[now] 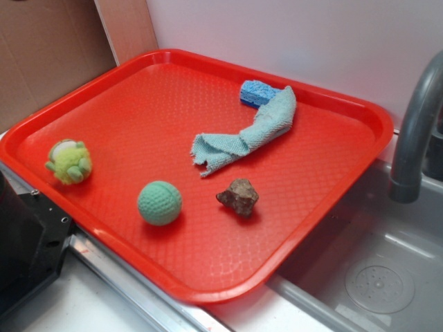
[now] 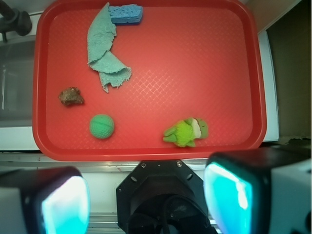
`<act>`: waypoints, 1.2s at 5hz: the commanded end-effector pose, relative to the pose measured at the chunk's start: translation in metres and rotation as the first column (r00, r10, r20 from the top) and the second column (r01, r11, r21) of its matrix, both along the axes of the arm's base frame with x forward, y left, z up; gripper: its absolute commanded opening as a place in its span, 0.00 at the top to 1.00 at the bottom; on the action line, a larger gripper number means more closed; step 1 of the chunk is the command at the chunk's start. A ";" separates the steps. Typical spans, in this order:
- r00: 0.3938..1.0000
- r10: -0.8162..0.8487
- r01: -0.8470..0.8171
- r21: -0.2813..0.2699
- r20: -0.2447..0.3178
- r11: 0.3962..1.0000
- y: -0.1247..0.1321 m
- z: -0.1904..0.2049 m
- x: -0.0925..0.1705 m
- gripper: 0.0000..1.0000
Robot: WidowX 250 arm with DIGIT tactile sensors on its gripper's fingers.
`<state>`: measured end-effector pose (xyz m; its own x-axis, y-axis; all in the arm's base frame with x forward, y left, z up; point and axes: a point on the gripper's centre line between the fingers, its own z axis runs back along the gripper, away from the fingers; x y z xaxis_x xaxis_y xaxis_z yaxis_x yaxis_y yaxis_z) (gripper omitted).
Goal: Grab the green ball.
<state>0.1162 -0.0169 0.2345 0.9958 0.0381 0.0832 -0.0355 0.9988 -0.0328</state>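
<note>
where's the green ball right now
In the exterior view the green ball sits near the front edge of the red tray, between the yellow-green fuzzy toy and the brown rock.

Your gripper (image 2: pixel 146 200) hangs high, its wrist camera looking straight down. The jaws stand wide apart with nothing between them; the two fingertips (image 2: pixel 66 204) glow cyan at the near edge of the wrist view, left and right of the black mount. In the exterior view, only a dark part of your arm (image 1: pixel 28 242) shows at near left.
</note>
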 end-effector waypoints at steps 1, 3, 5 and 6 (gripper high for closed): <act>1.000 0.000 0.000 0.000 0.000 1.000 0.000 0.000 0.000 0.00; 0.983 -0.172 0.170 -0.047 -0.060 0.984 -0.025 -0.100 0.021 0.00; 0.800 -0.599 0.600 0.017 -0.036 0.800 -0.052 -0.155 0.039 0.00; 0.663 -0.744 0.749 0.057 -0.081 0.660 -0.068 -0.159 0.037 0.00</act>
<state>0.1501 -0.0778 0.0693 0.7098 -0.7041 -0.0212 0.7044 0.7097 0.0128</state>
